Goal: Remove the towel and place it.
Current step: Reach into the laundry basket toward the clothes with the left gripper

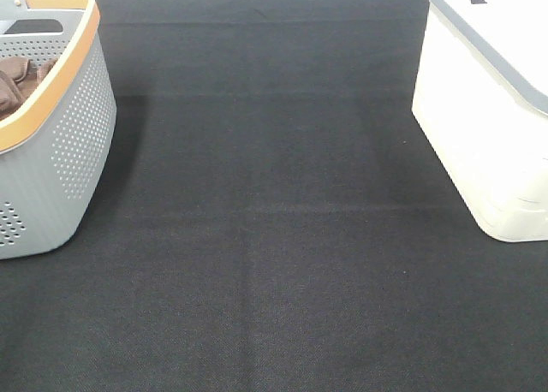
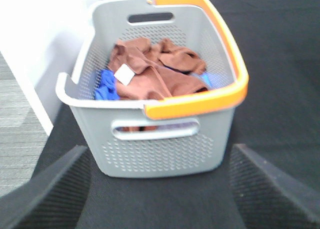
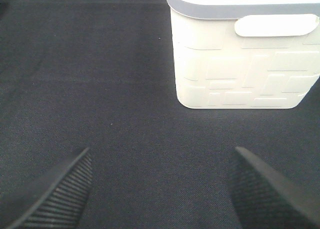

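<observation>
The reddish-brown towel [image 2: 162,81] lies crumpled inside a grey perforated basket [image 2: 165,154] with an orange rim, its small white tag [image 2: 124,74] facing up. My left gripper [image 2: 160,148] hovers in front of the basket, open, with nothing between its fingers. In the exterior high view the basket [image 1: 73,144] stands at the far left with brown fabric [image 1: 17,80] showing inside; neither arm appears there. My right gripper [image 3: 162,150] is open above the black cloth, short of a white bin [image 3: 240,69].
A blue cloth [image 2: 105,86] lies under the towel in the basket. The white bin [image 1: 479,135] with a grey rim stands at the far right. A black cloth [image 1: 274,238] covers the table between the two containers. The table's left edge runs beside the basket.
</observation>
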Controlling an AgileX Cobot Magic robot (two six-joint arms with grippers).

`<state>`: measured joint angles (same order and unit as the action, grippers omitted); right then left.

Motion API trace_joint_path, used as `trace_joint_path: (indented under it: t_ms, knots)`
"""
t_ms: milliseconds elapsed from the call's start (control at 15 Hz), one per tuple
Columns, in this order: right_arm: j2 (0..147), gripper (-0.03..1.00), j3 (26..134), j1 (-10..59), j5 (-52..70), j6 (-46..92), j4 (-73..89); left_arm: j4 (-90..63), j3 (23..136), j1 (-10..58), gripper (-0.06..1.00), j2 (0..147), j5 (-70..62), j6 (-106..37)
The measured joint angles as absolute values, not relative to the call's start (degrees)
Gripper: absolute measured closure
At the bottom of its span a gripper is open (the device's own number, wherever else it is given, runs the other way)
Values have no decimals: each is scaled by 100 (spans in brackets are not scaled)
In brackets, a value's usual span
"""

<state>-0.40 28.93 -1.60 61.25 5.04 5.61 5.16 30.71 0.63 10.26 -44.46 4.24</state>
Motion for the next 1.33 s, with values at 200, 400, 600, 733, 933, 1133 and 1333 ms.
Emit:
trace_joint_path:
  t_ms: [200, 400, 600, 733, 933, 1133, 1333]
  knots:
    - [-40, 25, 2893, -160, 6125, 504, 561, 716, 3254, 63, 21, 2137, -3667, 819]
    - [-40, 25, 2893, -160, 6125, 504, 561, 728, 3684, 63, 21, 3466, -3226, 1094]
    - [-40, 25, 2893, -160, 6125, 504, 561, 762, 4607, 63, 21, 5065, -3151, 1134]
    - [-40, 25, 2893, -160, 6125, 504, 561, 762, 5128, 52, 21, 5919, -3151, 1134]
    - [-40, 25, 2893, -160, 6125, 504, 561, 831, 5661, 52, 21, 6704, -3249, 1232]
    - [-40, 25, 2893, -160, 6125, 504, 561, 1083, 6452, 52, 21, 7712, -3724, 1461]
    - [-40, 25, 2893, -160, 6125, 504, 561, 1375, 7397, 52, 21, 8738, -4509, 1982]
